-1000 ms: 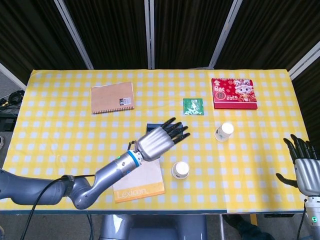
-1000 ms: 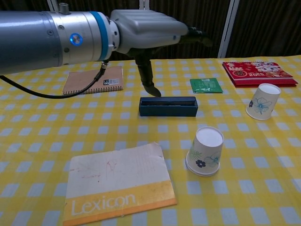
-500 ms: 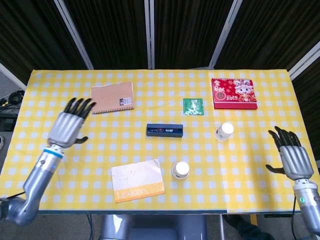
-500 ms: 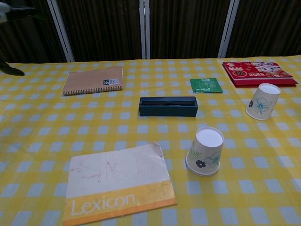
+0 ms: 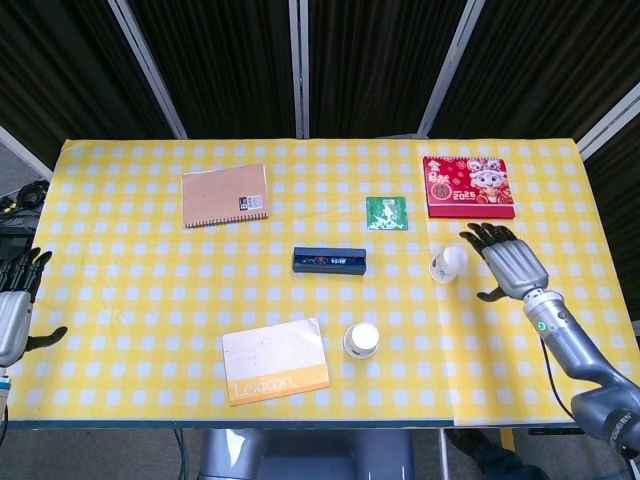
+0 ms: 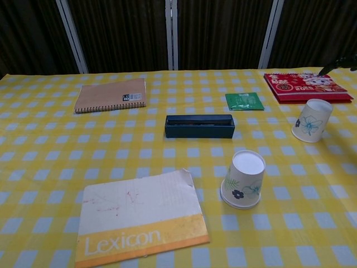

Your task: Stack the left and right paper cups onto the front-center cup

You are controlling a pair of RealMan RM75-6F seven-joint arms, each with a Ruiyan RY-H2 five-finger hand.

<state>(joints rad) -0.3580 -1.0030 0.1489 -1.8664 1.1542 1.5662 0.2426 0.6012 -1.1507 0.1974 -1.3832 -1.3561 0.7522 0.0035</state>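
Curtained test room (checkered table [image 5: 140,260])

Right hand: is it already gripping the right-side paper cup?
No: in the head view the right hand sits open beside the right paper cup, fingers spread and not around it.

Left hand [image 5: 12,315] cut off by frame edge.

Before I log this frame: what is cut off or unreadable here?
- Left hand: head view, cut by the left edge; absent from chest view.
- Right hand: chest view shows only dark fingertips at the right edge.
- Green packet: print too small in both views.
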